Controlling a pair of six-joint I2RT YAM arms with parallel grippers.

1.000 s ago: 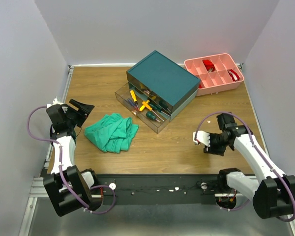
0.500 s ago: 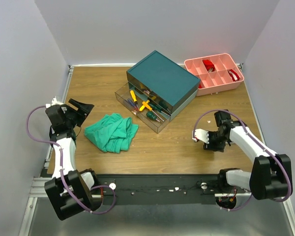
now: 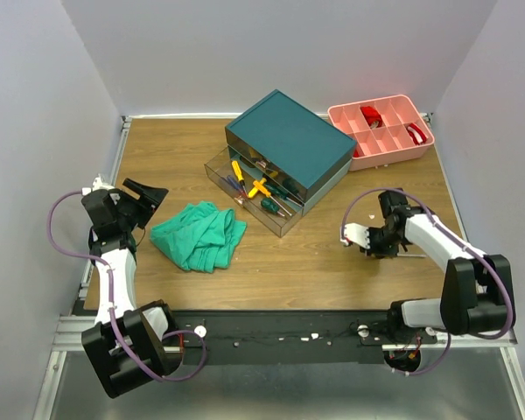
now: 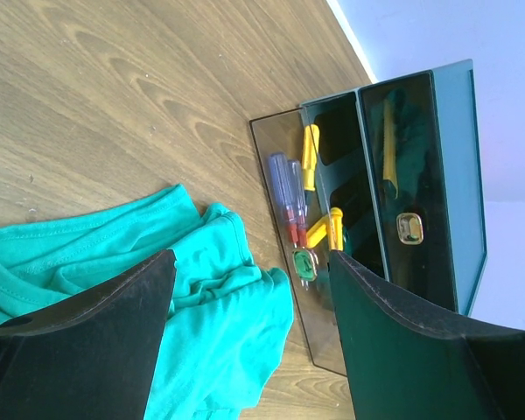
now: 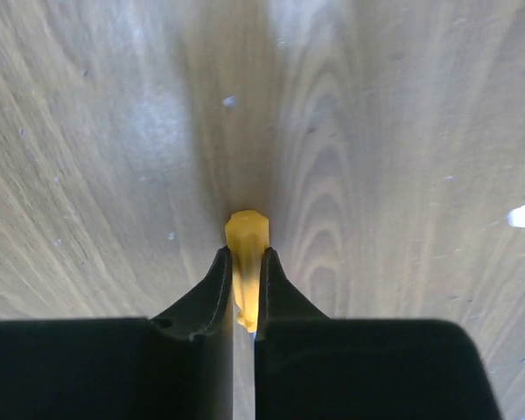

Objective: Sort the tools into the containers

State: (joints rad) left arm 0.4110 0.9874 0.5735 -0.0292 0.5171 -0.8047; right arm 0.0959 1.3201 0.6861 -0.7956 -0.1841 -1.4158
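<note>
My right gripper [image 5: 245, 254] points down at the wooden table and is shut on the yellow handle of a screwdriver [image 5: 247, 232]; its shaft sticks out to the right, seen from above. Seen from above, this gripper [image 3: 383, 248] is right of the dark teal box [image 3: 289, 140]. The box's lower clear drawer [image 3: 284, 229] is pulled out and holds several screwdrivers [image 3: 249, 185]: yellow [image 4: 309, 157], red-and-blue [image 4: 284, 188] and green [image 4: 304, 265]. Behind the box's upper clear front lies another yellow tool [image 4: 389, 144]. My left gripper [image 3: 149, 192] hangs open and empty at the table's left, facing the box.
A crumpled green cloth [image 3: 201, 234] lies between my left gripper and the open drawer. A pink compartment tray [image 3: 381, 131] with red items stands at the back right. White walls close off the table on three sides.
My right gripper has moved a little farther from the near edge, lowered to the table and closed on the yellow handle. The left arm has not moved.
</note>
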